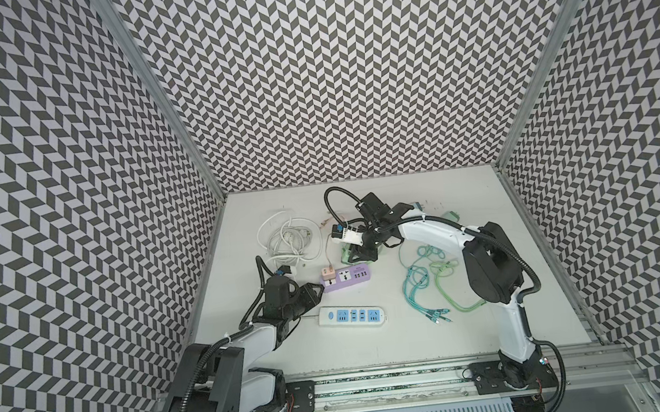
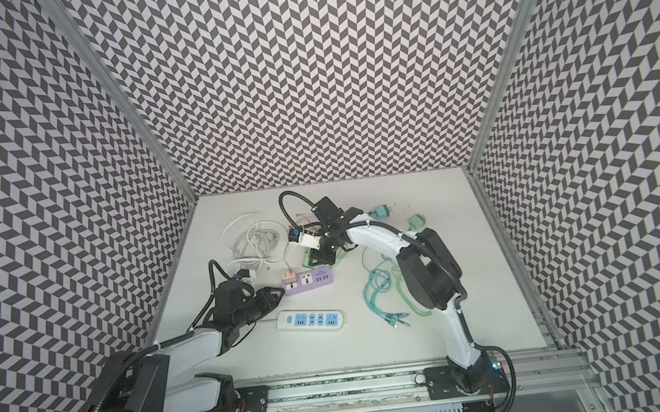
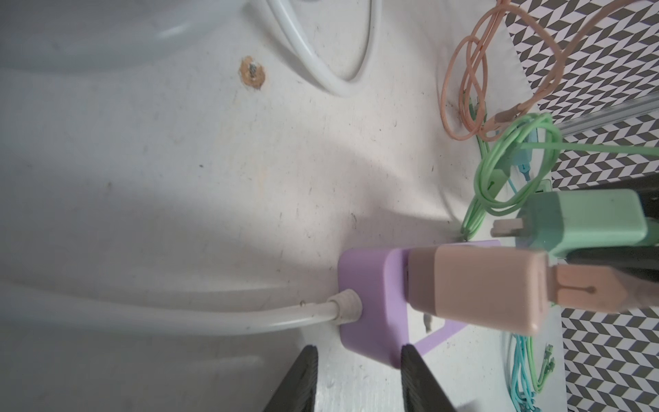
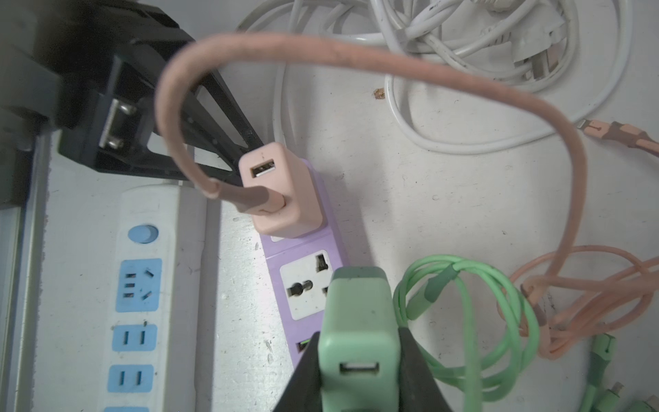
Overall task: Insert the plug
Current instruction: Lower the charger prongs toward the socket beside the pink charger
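Note:
My right gripper [image 4: 358,335] is shut on a mint-green plug [image 4: 358,321], a square charger block. It hangs just above the purple power strip [image 1: 346,277], over its free universal socket [image 4: 306,285]. In the left wrist view the green plug [image 3: 585,221] shows its bare prongs, still clear of the strip. A pink charger [image 4: 278,192] sits plugged into the end socket of the purple strip [image 3: 367,296]. My left gripper [image 3: 358,349] is open at that end of the strip, and one finger [image 3: 417,378] touches the strip's corner. In both top views the left gripper [image 1: 318,289] lies low beside the strip [image 2: 307,280].
A white and blue power strip [image 1: 352,317] lies nearer the front. A coil of white cable [image 1: 285,236] sits at the back left. Teal and green cables [image 1: 428,280] lie to the right. Two more chargers [image 2: 381,211] rest at the back. A pink cable [image 4: 356,60] arcs over the strip.

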Controlling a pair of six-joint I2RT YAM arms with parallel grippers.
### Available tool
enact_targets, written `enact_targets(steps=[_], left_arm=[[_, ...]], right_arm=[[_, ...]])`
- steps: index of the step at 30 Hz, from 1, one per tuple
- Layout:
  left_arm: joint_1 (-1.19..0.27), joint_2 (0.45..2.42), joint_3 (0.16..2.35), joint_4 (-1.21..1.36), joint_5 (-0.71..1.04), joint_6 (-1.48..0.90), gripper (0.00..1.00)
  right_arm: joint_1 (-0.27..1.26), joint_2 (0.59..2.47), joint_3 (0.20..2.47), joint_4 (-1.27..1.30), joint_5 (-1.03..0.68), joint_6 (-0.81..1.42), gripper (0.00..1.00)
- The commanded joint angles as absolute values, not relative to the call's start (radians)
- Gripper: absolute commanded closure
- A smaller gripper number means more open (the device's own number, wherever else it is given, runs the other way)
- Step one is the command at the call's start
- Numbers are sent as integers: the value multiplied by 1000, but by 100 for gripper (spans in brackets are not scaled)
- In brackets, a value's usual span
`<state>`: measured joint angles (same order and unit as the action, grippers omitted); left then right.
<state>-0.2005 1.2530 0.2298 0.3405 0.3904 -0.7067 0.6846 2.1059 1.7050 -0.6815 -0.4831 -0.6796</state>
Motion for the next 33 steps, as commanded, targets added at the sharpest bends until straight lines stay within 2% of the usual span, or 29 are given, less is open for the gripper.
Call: enact_targets(steps=[1,20,33], left_arm=[[-193,1260,236,370,397,-695,59],[-183,1311,244,410,420,-684,63],[-172,1321,246,413,423,-676,64]], right_arm=[[708,2127,1747,-697,-485,-748,90],[755,2146,1776,-756,-341,-805,90],[781,2158,1787,-797,-307,-821,90]])
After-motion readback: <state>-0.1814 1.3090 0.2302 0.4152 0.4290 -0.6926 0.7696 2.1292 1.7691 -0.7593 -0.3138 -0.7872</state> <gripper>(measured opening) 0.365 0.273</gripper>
